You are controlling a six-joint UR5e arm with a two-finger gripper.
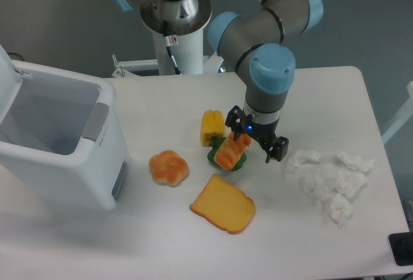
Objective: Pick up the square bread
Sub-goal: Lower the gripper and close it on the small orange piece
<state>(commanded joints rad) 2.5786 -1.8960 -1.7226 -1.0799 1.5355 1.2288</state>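
Note:
The square bread [230,152] is a small orange-brown loaf with pale ridges. It lies tilted on top of a green pepper [221,159] near the table's middle. My gripper [256,135] hangs just above and to the right of it, pointing down. The jaws are open, with one black finger [233,118] at the bread's upper left and the other finger [279,150] to its right. The bread's upper end lies close under the gripper body. Nothing is held.
A yellow pepper [212,127] stands just left of the gripper. A round knotted bun [168,167] and a flat toast slice [223,204] lie in front. A white open bin [55,141] is at the left. Crumpled white paper [332,177] lies at the right.

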